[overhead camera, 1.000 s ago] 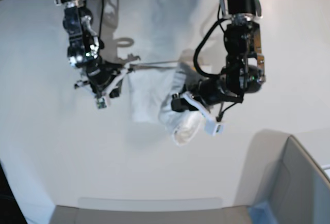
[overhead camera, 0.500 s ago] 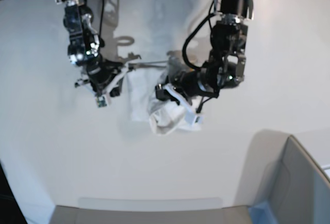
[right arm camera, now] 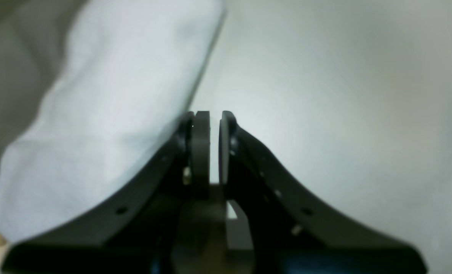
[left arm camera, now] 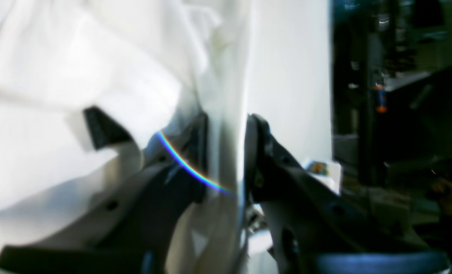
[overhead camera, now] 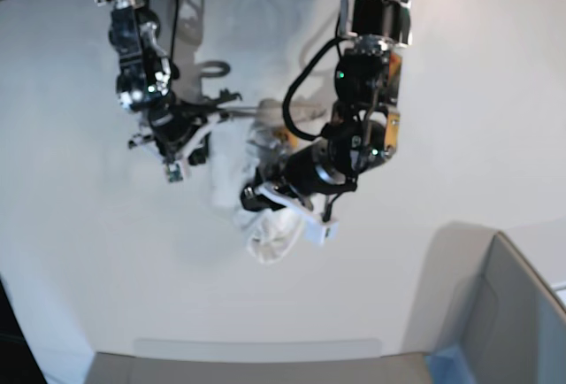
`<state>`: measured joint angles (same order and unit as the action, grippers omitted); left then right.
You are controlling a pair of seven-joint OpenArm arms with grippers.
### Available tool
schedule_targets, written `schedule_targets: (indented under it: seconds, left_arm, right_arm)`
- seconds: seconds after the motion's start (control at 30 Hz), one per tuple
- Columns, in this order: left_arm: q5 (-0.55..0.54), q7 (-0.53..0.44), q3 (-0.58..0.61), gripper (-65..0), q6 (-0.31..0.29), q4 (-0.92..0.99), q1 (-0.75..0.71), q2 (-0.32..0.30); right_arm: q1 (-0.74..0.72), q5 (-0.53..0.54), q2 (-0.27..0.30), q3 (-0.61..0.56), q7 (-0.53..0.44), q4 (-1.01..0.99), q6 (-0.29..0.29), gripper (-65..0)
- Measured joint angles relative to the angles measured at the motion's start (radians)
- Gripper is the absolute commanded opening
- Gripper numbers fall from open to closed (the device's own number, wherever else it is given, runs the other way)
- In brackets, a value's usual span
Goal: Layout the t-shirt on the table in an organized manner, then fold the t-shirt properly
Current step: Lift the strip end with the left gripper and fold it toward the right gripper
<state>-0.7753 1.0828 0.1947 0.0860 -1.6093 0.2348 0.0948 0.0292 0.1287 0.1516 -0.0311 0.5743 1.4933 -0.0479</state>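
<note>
The white t-shirt (overhead camera: 228, 167) lies crumpled mid-table, one part flat and one part bunched (overhead camera: 270, 235) under my left gripper (overhead camera: 283, 211). In the left wrist view the jaws of the left gripper (left arm camera: 226, 121) stand apart, and a blurred fold of the t-shirt (left arm camera: 96, 57) runs through the gap. My right gripper (overhead camera: 205, 127) sits at the shirt's left edge, and a taut line of cloth runs from it. In the right wrist view the pads of the right gripper (right arm camera: 214, 114) are almost together and the t-shirt (right arm camera: 96, 114) meets the left fingertip. No print shows.
The white table (overhead camera: 106, 251) stretches wide on all sides of the shirt. A grey box-like corner piece (overhead camera: 513, 313) stands at the lower right, and a grey ledge (overhead camera: 256, 359) runs along the near edge. Dark room clutter (left arm camera: 401, 114) lies beyond the table.
My left arm swung toward the view's left and downward, dragging the bunched cloth over the flat part, and its jaws widened. The right arm stayed put.
</note>
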Motion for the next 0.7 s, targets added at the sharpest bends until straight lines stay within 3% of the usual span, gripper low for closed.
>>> schedule_targets:
  seconds: [0.3,0.4,0.5,0.7]
  left_arm:
    - [0.008,0.005,-0.001,-51.7,0.007,0.082,-0.002,-0.058]
    - [0.005,0.008,0.0,-51.7,0.011,0.144,-0.002,-0.053]
    - [-0.005,0.01,0.0,-51.7,0.055,0.178,0.004,-0.047]
    - [-0.003,-0.01,0.0,-51.5,0.06,0.184,0.037,-0.048]
  right_arm:
    - [0.002,0.003,0.003,0.0,-0.003,0.0,0.0,-59.9]
    - [0.002,0.004,0.003,0.0,-0.003,0.0,0.0,-59.9]
    - [0.002,0.003,0.002,0.0,-0.003,0.0,0.0,-59.9]
    - [0.002,0.003,0.001,0.0,-0.003,0.0,0.0,-59.9]
